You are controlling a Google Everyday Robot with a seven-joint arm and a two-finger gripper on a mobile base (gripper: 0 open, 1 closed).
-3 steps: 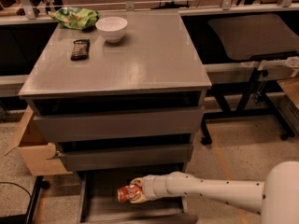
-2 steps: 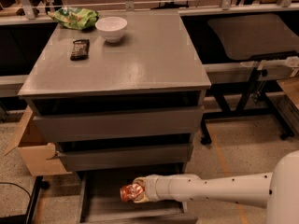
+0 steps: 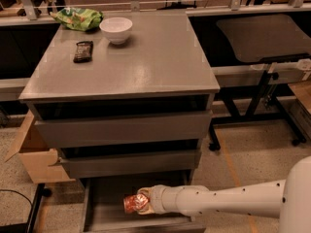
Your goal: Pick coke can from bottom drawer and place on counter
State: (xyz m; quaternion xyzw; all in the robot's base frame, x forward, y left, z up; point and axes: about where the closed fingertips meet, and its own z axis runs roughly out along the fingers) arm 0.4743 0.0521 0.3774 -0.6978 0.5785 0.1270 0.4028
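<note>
The coke can (image 3: pixel 132 203), red with a silver end, lies sideways over the open bottom drawer (image 3: pixel 104 198), above its dark floor. My gripper (image 3: pixel 141 202) reaches in from the right on a white arm and is shut on the coke can, holding it near the drawer's middle. The counter (image 3: pixel 146 57) is the broad grey cabinet top above the three drawers.
On the counter's back left are a white bowl (image 3: pixel 116 29), a dark snack bar (image 3: pixel 83 51) and a green chip bag (image 3: pixel 77 18). A cardboard box (image 3: pixel 34 154) stands left of the cabinet. A darker table (image 3: pixel 262 35) on a black frame stands at the right.
The gripper and the coke can have shifted slightly within the drawer and sit a little lower in view. The grip on the can is unchanged.
</note>
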